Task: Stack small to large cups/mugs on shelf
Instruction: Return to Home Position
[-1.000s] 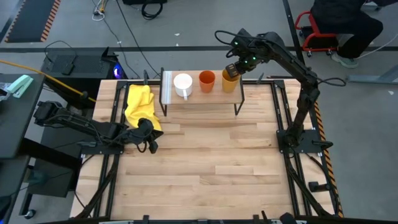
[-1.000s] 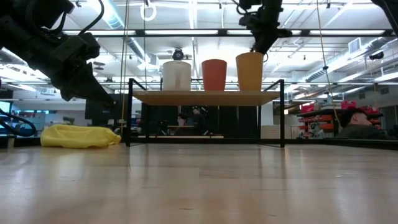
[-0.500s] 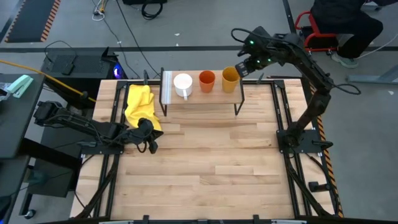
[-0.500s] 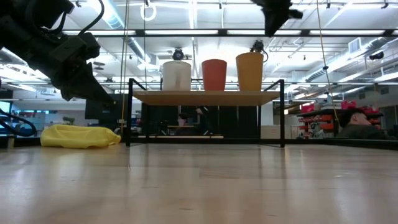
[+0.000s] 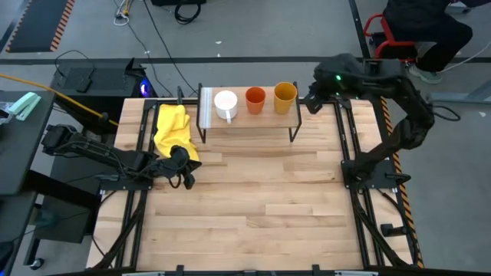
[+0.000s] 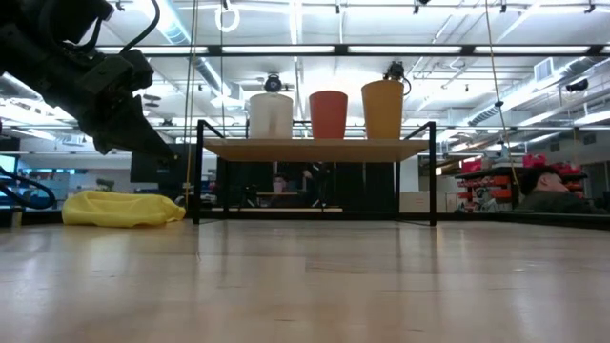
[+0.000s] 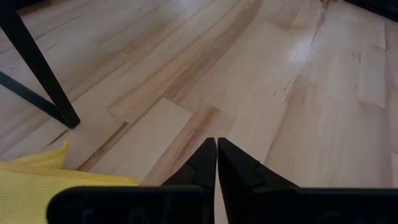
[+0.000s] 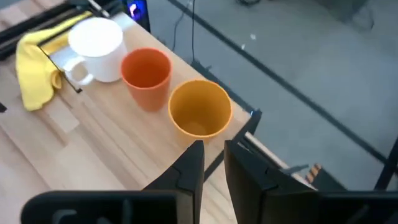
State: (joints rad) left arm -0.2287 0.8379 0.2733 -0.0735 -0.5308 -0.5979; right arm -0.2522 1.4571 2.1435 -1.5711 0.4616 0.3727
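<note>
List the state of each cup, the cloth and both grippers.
White handled mug: upright on the wooden shelf.
Orange-red cup: upright, middle of shelf.
Yellow-orange cup: upright, beside it.
Yellow cloth: crumpled on the table.
Left gripper: shut, over the table.
Right gripper: open, empty.

a robotics lab — grey concrete floor [image 5: 268, 23], loose cables [image 5: 184, 11], long ceiling strip lights [image 6: 296, 33]

white mug [image 8: 96, 46] | orange-red cup [image 8: 147, 73] | yellow-orange cup [image 8: 200, 109] | upright, one row | right gripper [image 8: 214, 148] jaws apart
</note>
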